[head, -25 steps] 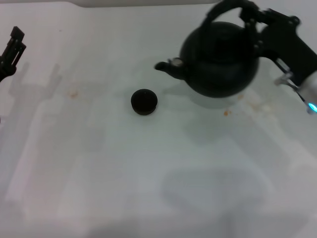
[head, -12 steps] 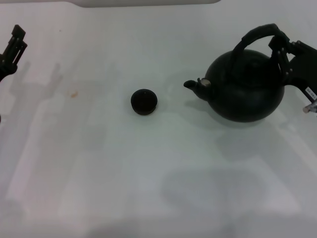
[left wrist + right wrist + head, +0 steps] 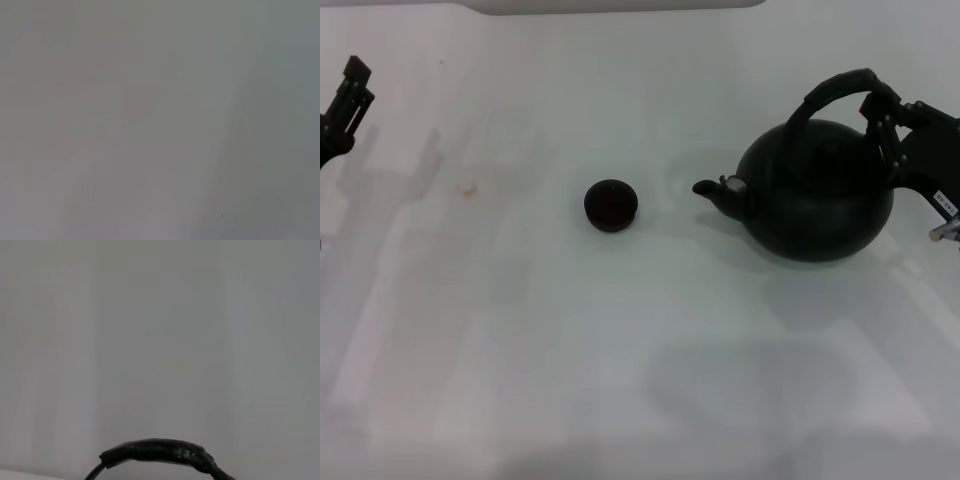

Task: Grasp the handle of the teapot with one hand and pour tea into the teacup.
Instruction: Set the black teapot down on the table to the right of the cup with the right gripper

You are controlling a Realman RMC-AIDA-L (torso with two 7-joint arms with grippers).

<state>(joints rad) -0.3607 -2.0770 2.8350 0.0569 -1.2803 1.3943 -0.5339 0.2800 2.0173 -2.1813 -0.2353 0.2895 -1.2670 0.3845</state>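
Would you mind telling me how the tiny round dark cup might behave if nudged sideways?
The tiny round dark handleless teacup sits low and squat on the white table, so it would probably slide rather than tip. It looks small beside the large round black teapot, so it is likely light and easily displaced.

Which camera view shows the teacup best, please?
The head view shows the teacup best: it stands whole and unobstructed on the table, apart from the spout of the teapot. The left wrist and right wrist views do not show it at all.
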